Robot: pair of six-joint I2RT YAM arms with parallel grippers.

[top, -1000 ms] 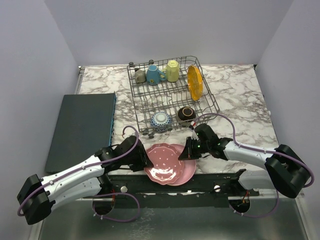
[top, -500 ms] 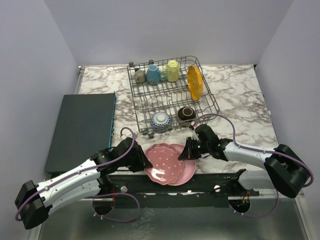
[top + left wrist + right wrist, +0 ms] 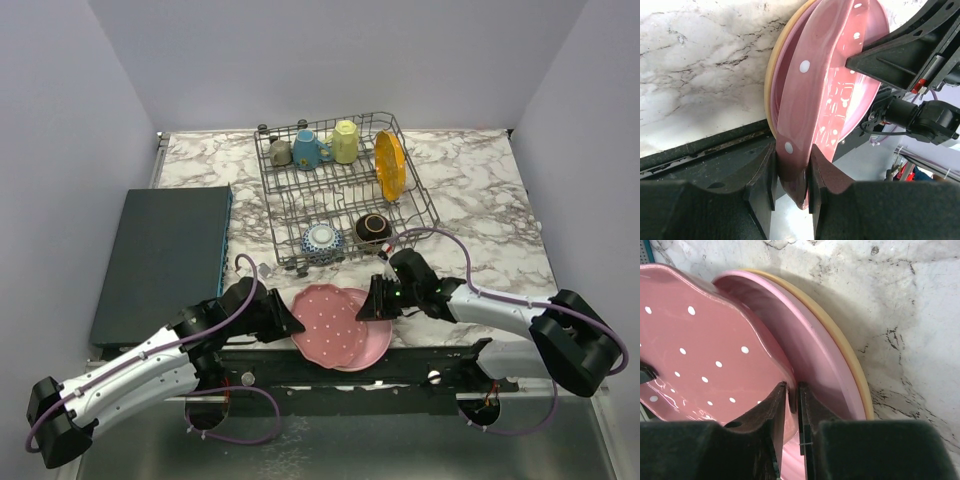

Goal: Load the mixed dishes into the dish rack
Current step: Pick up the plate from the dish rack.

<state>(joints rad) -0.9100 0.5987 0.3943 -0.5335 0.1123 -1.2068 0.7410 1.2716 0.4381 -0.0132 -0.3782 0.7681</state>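
a: marbled white surface (image 3: 480, 190) under us, with the grey wire dish rack (image 3: 340, 195) at its middle, its near end just beyond where we work.
b: where is our piece?
a: the scalloped pink plate with white dots (image 3: 332, 320) is at the near edge. it is tipped up off a plain pink plate (image 3: 378, 345), which lies on a tan one (image 3: 850, 360).
b: and our pincers?
a: our left pincer (image 3: 792, 170) is pinching the dotted plate's rim, a finger on each face. our right pincer (image 3: 792, 390) straddles the opposite rim, fingers nearly together. we cannot tell whether it bites or only brackets the edge.
b: which step do we reckon?
a: lifting this plate off the stack, before it goes to the rack.
b: next?
a: we judge one pincer should carry it alone, so the other must let go cleanly. then we raise it clear, keep it on edge, and lower it between upright tines near the orange plate (image 3: 390, 165) standing in the rack.
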